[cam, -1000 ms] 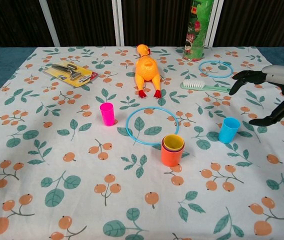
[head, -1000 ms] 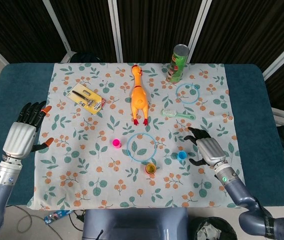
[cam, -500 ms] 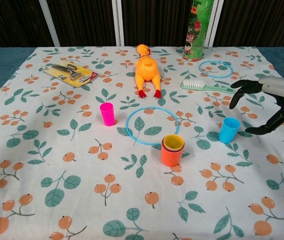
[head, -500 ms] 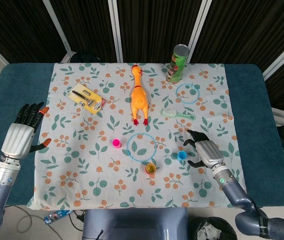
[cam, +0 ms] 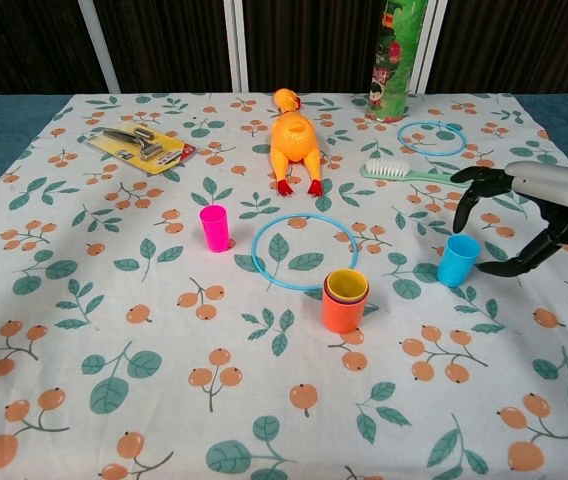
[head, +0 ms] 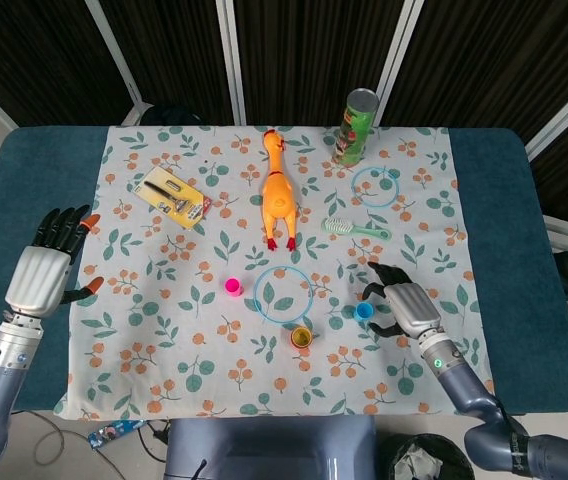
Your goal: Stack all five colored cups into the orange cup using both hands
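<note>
The orange cup (cam: 344,310) is standing near the middle of the tabletop, toward its front edge, with a yellow cup (cam: 347,285) already nested inside; whether others are sitting beneath it cannot be told. Two cups are waiting loose: the pink cup (cam: 214,227) left of centre and the blue cup (cam: 458,259) toward the right edge. The right hand (cam: 539,215) is hovering with fingers spread around the blue cup, apparently not yet gripping. The left hand (head: 46,268) is hanging open and empty over the left edge.
</note>
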Tool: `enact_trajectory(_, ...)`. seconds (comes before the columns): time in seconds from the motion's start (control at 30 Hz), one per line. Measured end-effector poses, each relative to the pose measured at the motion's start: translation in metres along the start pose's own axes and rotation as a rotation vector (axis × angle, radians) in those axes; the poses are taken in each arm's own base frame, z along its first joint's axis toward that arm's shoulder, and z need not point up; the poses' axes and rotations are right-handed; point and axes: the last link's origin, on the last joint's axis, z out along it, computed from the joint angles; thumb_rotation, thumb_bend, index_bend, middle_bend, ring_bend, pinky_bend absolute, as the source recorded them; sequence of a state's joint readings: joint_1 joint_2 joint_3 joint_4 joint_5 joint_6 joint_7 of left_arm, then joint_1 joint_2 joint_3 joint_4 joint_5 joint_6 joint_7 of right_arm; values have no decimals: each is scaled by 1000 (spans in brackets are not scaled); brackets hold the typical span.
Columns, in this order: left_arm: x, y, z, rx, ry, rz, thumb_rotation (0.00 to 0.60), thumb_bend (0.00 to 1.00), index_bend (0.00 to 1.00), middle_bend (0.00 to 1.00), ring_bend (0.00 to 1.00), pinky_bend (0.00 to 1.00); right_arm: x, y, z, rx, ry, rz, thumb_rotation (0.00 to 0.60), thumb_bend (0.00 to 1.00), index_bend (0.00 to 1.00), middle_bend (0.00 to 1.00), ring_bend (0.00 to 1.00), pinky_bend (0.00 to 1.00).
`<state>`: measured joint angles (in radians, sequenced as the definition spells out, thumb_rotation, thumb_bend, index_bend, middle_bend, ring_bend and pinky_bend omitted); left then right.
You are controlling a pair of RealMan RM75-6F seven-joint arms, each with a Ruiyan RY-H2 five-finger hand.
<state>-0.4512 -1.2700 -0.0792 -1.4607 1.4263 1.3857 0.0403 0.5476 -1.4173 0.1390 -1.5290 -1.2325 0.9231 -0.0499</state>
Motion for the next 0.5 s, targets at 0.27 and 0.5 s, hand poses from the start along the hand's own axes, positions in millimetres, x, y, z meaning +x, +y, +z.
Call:
enact_trajectory(0.27,-1,1,2,2,-3,6,600,168,85,0,0,0,-2,-2,5,-5,5,1,600,333,431,3,31,104)
enact_trajectory(0.5,-2,2,2,-1,-4,6,600,168,85,0,0,0,-2,-5,8,-4,10,2,600,332,470,4,38,112)
